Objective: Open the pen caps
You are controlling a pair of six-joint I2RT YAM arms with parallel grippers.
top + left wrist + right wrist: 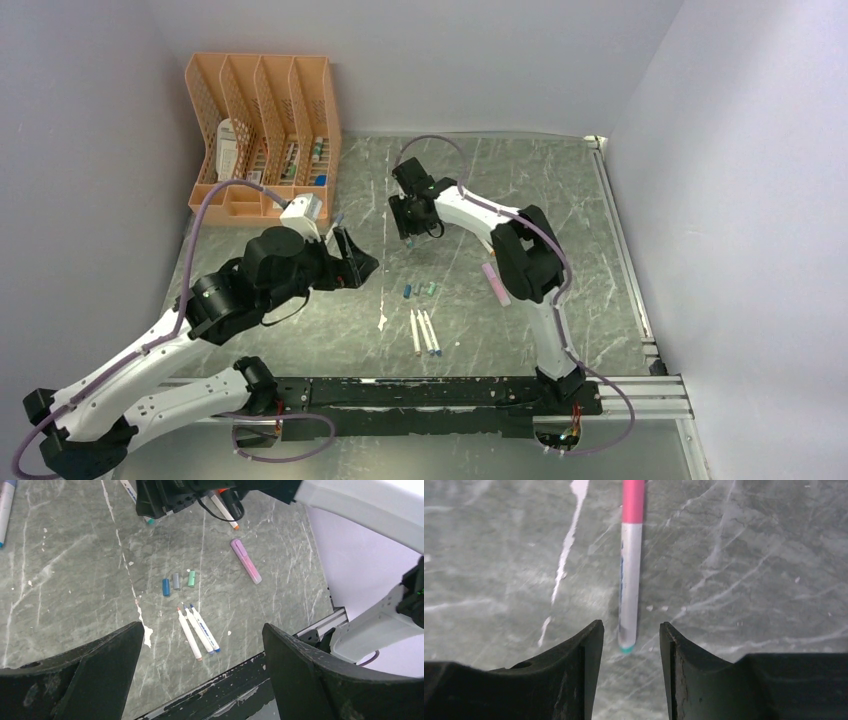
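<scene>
My left gripper (202, 626) hangs over the table with its jaws spread as wide as they go, holding nothing. Looking down through it I see three loose caps lying in a short row on the grey marbled table (60, 580): a blue cap (166, 587), a grey cap (176, 581) and a green cap (191, 578), close together but not touching. Just nearer to me lie three uncapped pens (200, 630) side by side, and a purple highlighter (245, 561) rests off to the right of the caps. My right gripper (630, 625) sits low over the far middle of the table, jaws partly apart and gripping nothing. The teal-tipped tail of a white pen (629, 580) lies between its fingertips with a gap on each side. The pink cap (633, 500) sits on that pen's other end. An orange file rack (265, 135) stands at the far left corner
</scene>
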